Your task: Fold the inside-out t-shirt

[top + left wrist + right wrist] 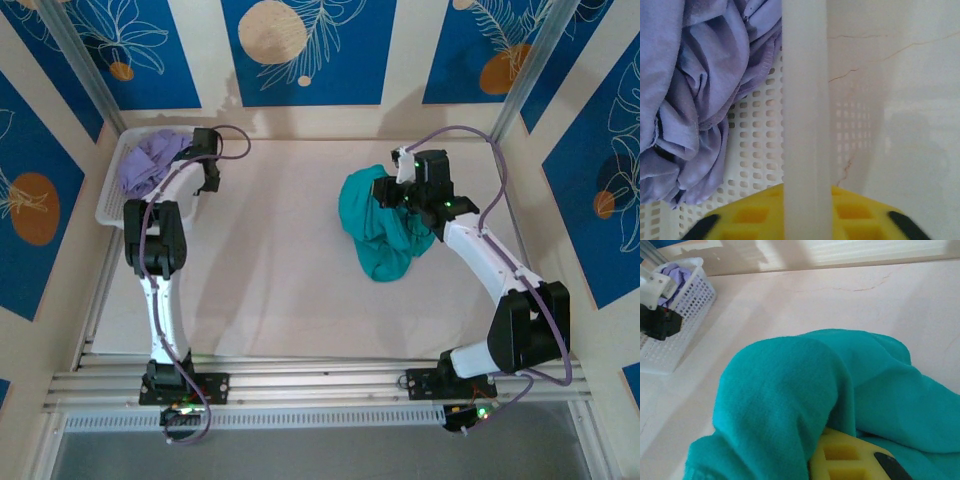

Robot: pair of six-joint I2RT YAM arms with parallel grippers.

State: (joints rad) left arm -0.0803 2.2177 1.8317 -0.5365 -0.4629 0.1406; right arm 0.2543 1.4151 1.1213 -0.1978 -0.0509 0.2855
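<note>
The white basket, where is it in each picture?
Top external: the white basket sits in the upper left.
Left wrist: the basket is very close, with its holey wall and white rim running down the middle.
Right wrist: the basket is small, in the top left corner.
Shared landmark: the purple cloth heaped inside it.

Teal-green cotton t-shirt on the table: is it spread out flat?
No, the teal-green cotton t-shirt sits bunched in a crumpled heap on the pale table.
</note>
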